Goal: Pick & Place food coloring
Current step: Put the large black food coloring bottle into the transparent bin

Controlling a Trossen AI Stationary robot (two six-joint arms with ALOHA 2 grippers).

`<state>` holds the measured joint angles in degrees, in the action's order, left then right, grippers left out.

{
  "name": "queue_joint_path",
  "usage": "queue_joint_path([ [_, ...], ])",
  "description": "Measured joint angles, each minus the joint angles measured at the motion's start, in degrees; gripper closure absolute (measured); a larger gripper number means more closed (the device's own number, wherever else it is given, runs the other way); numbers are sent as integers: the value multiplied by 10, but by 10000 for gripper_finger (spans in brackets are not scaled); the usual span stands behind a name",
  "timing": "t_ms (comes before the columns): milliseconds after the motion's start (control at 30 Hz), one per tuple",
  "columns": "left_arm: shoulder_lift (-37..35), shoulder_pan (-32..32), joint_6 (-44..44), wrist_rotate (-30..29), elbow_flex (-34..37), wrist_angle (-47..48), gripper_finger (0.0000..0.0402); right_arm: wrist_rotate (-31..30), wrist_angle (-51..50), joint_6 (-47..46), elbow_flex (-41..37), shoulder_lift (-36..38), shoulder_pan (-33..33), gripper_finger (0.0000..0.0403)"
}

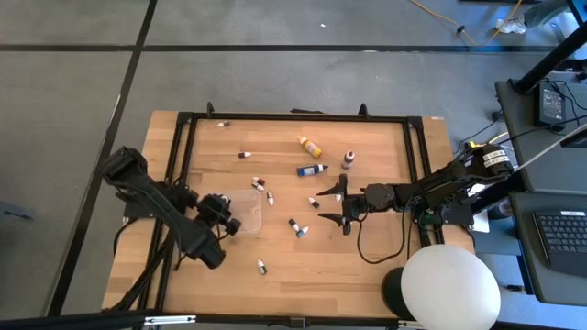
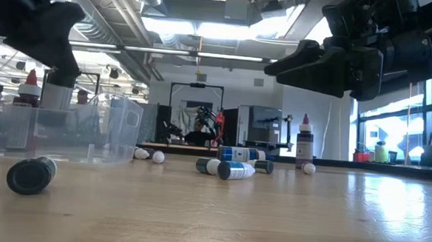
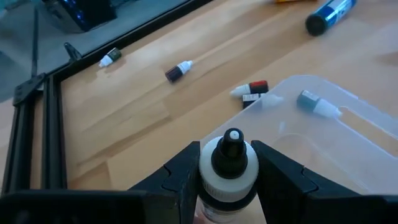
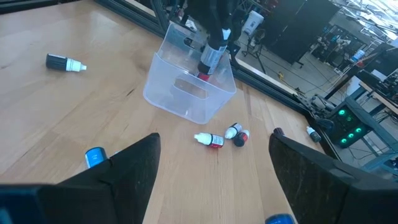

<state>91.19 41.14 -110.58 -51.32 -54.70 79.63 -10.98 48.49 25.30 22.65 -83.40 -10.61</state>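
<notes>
My left gripper is at the left end of the clear tray, shut on a small bottle with a white collar and dark tip; the right wrist view shows that bottle upright, its red lower end at the tray. My right gripper hovers open right of the tray, touching nothing. Other food coloring bottles lie scattered on the wood: an orange-yellow one, a blue one, and a dark one standing upright. Small ones also lie there, and three lie beside the tray. My left gripper pinches the bottle between its two fingers at the white collar just below the dark tip. The fingers come from above, slanting down. The bottle stands upright in the hold, tip toward the wrist, red lower end inside the tray's outline; whether it touches the tray I cannot tell.
A black frame borders the wooden table. A small bottle lies by the far rail and another left of the orange one. A white round lamp shade covers the near right corner. A cable loops below the right arm.
</notes>
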Motion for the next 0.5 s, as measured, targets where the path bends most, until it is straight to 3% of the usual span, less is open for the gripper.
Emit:
queue_joint_path([
  [500,62,0,-44,4,0,1,268,0,0,0,0,0,0,101],
])
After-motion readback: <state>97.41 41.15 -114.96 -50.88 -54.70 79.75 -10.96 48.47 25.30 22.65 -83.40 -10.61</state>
